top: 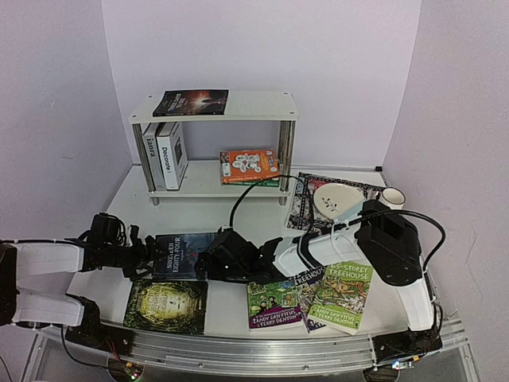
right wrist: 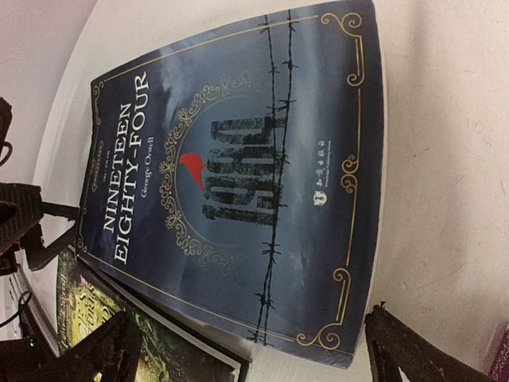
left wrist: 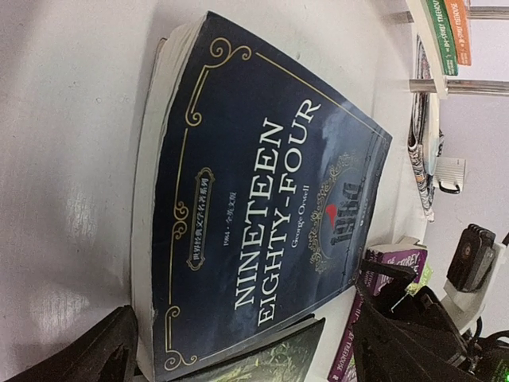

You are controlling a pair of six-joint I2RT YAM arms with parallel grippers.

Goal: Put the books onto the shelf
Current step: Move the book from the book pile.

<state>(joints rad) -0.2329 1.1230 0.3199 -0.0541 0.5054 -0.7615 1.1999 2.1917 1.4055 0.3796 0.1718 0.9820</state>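
Grippers bracket the "Nineteen Eighty-Four" paperback [top: 181,255], lying flat at centre-left of the overhead frame. The left gripper [top: 145,259] is off its left edge and the right gripper [top: 207,263] off its right, both with fingers spread wide, holding nothing. At upper centre, the white shelf [top: 262,105] carries two upright white hardbacks [top: 169,155], an orange paperback [top: 249,165] and, on top, a dark book [top: 191,102].

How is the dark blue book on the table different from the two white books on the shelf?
The dark blue book lies flat, cover up; the white books stand upright, spines out. The dark blue book is on the table, not yet shelved; the white books sit on the lower board of the shelf. All are closed.
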